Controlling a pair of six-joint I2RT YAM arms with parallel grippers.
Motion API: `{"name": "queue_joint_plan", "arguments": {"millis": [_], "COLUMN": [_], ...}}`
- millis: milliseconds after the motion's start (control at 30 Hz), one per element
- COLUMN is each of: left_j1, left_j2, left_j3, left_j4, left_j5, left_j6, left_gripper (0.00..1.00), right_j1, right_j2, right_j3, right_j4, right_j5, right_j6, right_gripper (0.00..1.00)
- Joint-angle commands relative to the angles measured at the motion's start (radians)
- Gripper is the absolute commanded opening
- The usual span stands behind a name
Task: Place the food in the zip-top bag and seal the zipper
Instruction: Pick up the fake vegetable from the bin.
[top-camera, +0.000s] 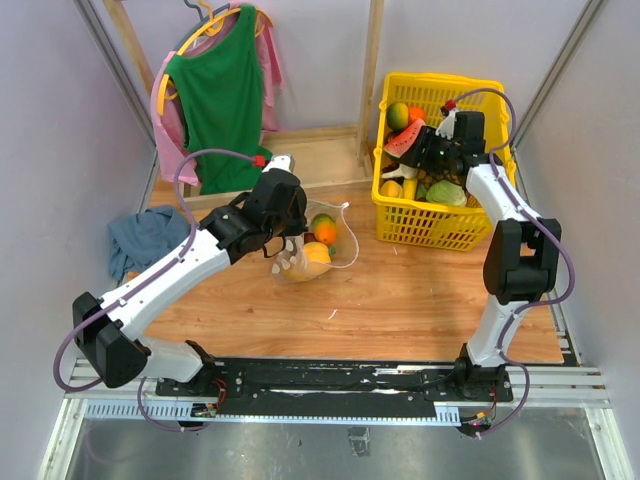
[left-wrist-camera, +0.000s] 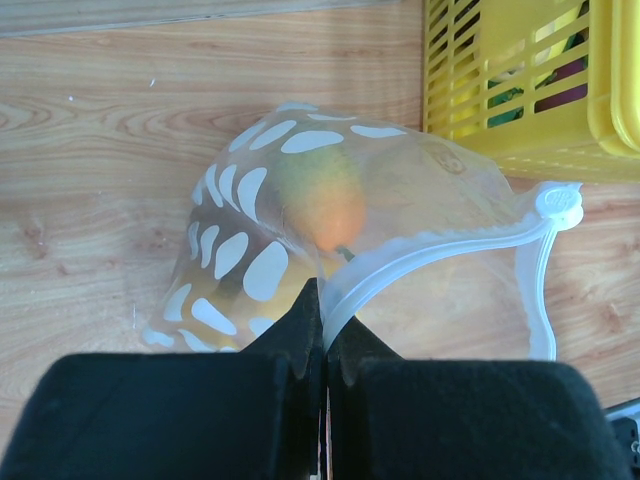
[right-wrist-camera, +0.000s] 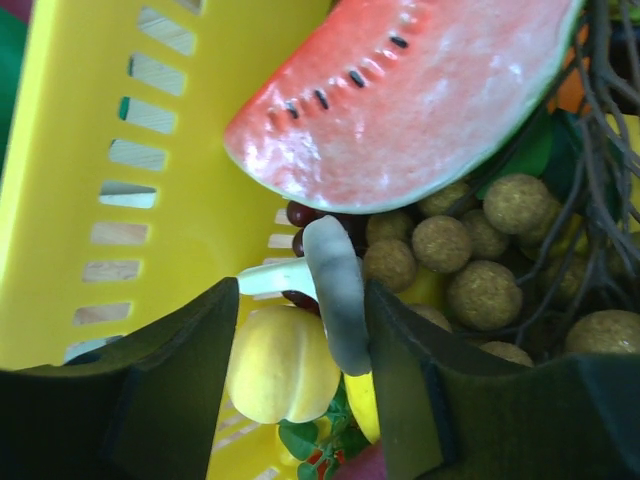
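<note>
The zip-top bag is thin, clear, glossy plastic film; the table beneath is matt grained wood; the basket is smooth, shiny yellow plastic; the watermelon slice looks glazed.

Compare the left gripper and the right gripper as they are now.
The left gripper is shut, pinching the bag by its zipper; the right gripper is open. The left gripper is over the wooden table; the right gripper is inside the yellow basket, around a white mushroom. Both have black fingers.
</note>
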Motion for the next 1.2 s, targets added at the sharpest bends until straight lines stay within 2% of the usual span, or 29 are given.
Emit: {"name": "queue_joint_plan", "arguments": {"millis": [0, 200, 333, 467, 967, 1167], "left_j1": [0.008, 0.008, 0.008, 0.007, 0.008, 0.008], "left_j2": [0.005, 0.007, 0.007, 0.008, 0.004, 0.001], "left_j3": [0.015, 0.017, 0.019, 0.023, 0.013, -0.003], "left_j4": [0.037, 0.036, 0.032, 0.03, 0.04, 0.057], "left_j5": [0.011, 0.013, 0.006, -0.002, 0.0, 0.008], "left_j6": [0.011, 0.006, 0.005, 0.003, -0.051, -0.067], "left_gripper": [0.0, 0.0, 0.0, 0.0, 0.0, 0.0], "right_j1": [-0.009, -0.009, -0.009, -0.008, 0.039, 0.063], "right_j2": [-0.004, 0.002, -0.016, -0.069, -0.407, -0.55], "right_j3": [-0.018, -0.016, -0.014, -0.026, -0.138, -0.182], "right_j4": [0.049, 0.064, 0.042, 0.009, -0.07, -0.098], "right_j5": [-0.093, -0.102, -0.071, -0.027, 0.34, 0.394], "right_j6": [0.012, -0.007, -0.041, -0.095, -0.264, -0.281], "right_gripper": [0.47, 0.3, 0.12, 0.01, 0.01, 0.01]}}
